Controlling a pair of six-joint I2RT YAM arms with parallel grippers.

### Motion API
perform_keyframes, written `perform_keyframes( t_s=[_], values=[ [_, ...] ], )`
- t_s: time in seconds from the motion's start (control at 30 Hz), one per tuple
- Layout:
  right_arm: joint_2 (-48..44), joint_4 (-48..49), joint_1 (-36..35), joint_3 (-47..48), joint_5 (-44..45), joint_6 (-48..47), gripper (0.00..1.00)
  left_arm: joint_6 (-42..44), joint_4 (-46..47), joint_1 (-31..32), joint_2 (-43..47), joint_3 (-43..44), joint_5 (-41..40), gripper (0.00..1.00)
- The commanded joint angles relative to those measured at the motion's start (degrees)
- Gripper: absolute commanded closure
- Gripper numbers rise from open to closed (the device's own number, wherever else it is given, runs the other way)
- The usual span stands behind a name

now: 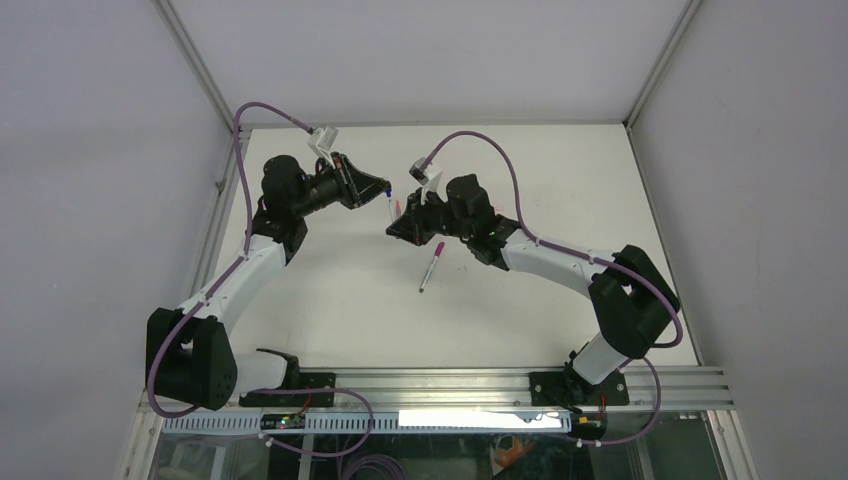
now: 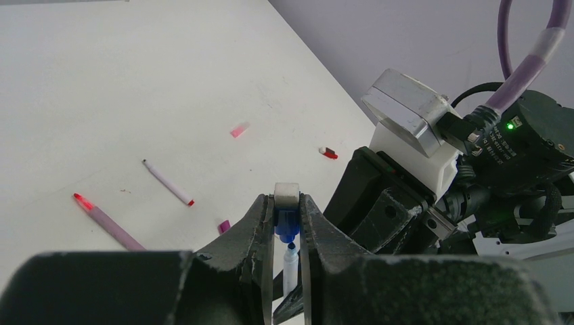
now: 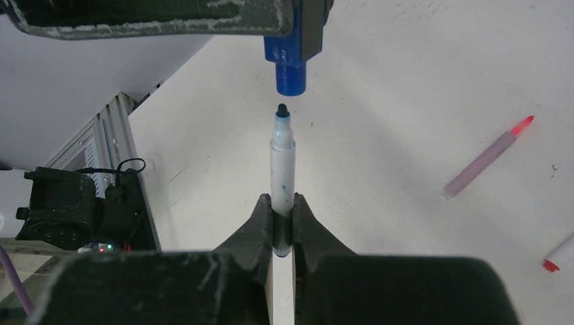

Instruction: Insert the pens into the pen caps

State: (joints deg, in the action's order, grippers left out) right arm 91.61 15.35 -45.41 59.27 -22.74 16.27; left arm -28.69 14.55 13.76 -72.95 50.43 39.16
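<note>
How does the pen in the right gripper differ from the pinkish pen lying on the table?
The gripped pen is white with a dark tip, clamped in the right gripper; the pinkish pen has a red tip and lies loose on the table. Both are uncapped.

My left gripper (image 2: 287, 218) holds the blue cap (image 3: 292, 64), mouth just short of the dark tip of the white pen (image 3: 282, 169) in my right gripper (image 3: 283, 227). A pinkish pen (image 3: 484, 159), a red-tipped pen (image 2: 168, 183), a pink cap (image 2: 239, 130) and a red cap (image 2: 328, 153) lie on the counter (image 2: 101, 81).

Robotics lab, white table (image 1: 330, 320), grey enclosure walls (image 1: 90, 150), aluminium rail (image 1: 450, 382)
</note>
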Motion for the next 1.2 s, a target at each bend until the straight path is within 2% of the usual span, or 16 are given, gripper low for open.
perform_keyframes(
  t_s=[0.0,0.6,0.9,1.17],
  values=[
    [-0.63,0.77,0.14,2.38,1.07,-1.4,1.0,2.23,0.33,-0.66,0.32,1.37,-0.03,1.0],
    [-0.13,0.52,0.05,3.93,1.39,-2.13,1.0,1.27,1.27,-0.58,-1.58,1.4,1.36,1.0],
    [0.32,0.16,0.06,2.61,0.71,-1.71,1.0,1.35,-0.07,-1.02,-0.42,1.95,-1.34,1.0],
    [-0.38,-0.39,0.06,2.16,1.03,-2.21,1.0,-4.23,6.98,-3.56,-0.19,0.86,4.0,1.0]
  ],
)
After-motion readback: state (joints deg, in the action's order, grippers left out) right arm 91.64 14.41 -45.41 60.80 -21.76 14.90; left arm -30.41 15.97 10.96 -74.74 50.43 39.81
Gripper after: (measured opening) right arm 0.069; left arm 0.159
